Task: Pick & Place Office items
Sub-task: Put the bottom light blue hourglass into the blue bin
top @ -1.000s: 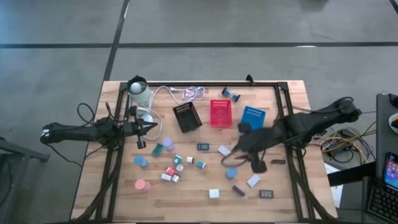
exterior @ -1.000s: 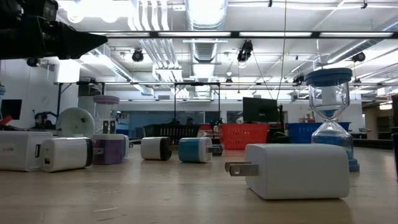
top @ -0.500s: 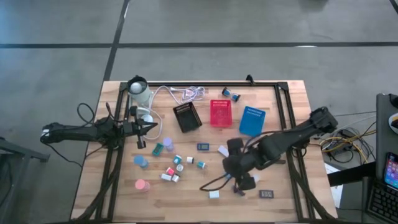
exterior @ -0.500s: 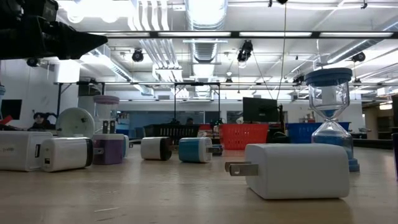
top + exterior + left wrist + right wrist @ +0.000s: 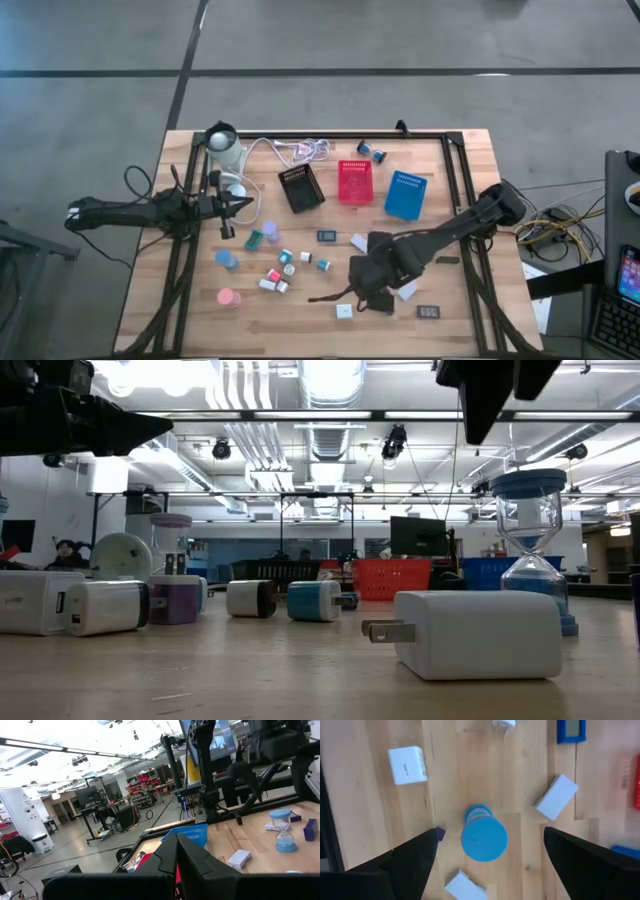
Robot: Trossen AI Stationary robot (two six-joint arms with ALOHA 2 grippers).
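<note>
Your right gripper (image 5: 487,852) hangs above the near right part of the worktop (image 5: 300,320), fingers (image 5: 405,857) spread wide and holding nothing. Directly below it stands a blue hourglass (image 5: 484,834), seen end-on between the fingers. Around it lie a white charger block (image 5: 407,765) and a white box (image 5: 556,797), each apart from the hourglass. Your left gripper (image 5: 248,205) waits at the left edge, fingers narrow. The other office items (image 5: 270,262) are scattered mid-worktop.
</note>
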